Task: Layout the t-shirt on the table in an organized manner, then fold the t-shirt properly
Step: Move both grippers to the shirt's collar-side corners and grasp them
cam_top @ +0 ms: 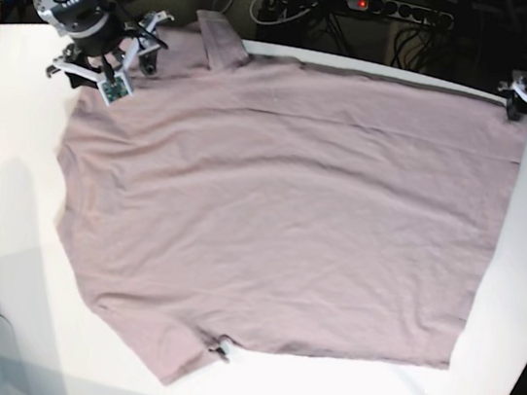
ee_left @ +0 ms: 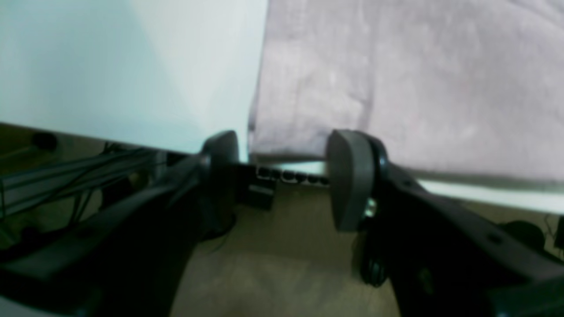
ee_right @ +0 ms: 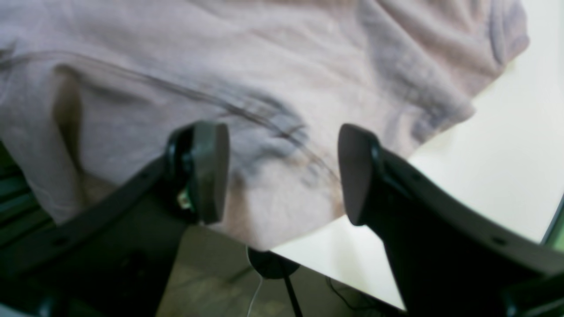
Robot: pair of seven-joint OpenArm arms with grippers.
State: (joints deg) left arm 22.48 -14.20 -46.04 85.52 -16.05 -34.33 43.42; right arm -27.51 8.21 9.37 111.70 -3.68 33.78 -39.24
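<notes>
Beyond the far edge, a black power strip (cam_top: pixel 398 10) with a red light lies among dark tangled cables (cam_top: pixel 290 10); brownish floor (ee_left: pixel 273 246) shows below.

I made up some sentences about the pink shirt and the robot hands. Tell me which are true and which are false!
1. The t-shirt lies spread out on the table. True.
2. The left gripper is squeezing the shirt. False: its jaws are apart with nothing between them, near the shirt's corner.
3. The right gripper is open over the shirt. True.
4. The shirt is folded in half. False: it lies unfolded in one flat layer.
5. The table is white. True.
</notes>
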